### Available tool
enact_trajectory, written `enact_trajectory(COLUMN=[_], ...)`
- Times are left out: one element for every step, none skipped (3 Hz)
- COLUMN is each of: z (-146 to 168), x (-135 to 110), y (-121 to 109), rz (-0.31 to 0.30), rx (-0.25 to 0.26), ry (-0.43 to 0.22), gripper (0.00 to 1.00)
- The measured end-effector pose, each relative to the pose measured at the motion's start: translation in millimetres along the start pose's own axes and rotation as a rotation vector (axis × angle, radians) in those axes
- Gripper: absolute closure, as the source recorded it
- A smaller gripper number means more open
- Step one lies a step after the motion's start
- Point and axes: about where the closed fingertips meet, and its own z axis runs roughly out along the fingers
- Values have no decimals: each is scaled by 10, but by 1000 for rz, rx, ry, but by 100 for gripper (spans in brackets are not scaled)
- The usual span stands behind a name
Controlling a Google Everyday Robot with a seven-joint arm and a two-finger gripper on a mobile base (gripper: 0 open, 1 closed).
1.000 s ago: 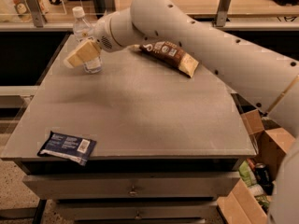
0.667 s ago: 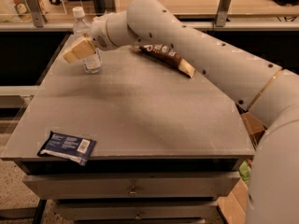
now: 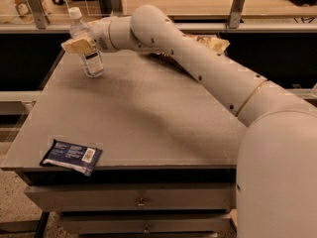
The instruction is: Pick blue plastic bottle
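Note:
The blue plastic bottle [image 3: 92,59], clear with a white cap and a white-and-blue label, stands at the table's far left corner, its top leaning left. My gripper [image 3: 79,44] is around the bottle's middle. One tan finger [image 3: 75,45] lies across the front of the bottle and the other is hidden behind it. The gripper is closing on the bottle. The bottle's base is at the table surface. My white arm reaches to it from the right, across the back of the table.
A flat dark-blue packet [image 3: 72,156] lies at the grey table's [image 3: 148,118] front left edge. A crinkled snack bag [image 3: 214,42] lies at the back, partly hidden by my arm. A counter with metal posts [image 3: 237,6] runs behind the table.
My gripper has closed in around the bottle's middle, and the bottle's top has tipped to the left. The arm has shifted slightly left. The packet has not moved.

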Motion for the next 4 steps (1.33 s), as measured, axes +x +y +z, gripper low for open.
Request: enact_trajectory(z=[67, -40, -292, -717], x=[-27, -195, -475, -886], y=[-27, -12, 25, 58], rz=[7, -3, -44, -90], rx=[-16, -33, -31, -48], ry=[-43, -84, -109, -103], gripper=[64, 88, 100, 100])
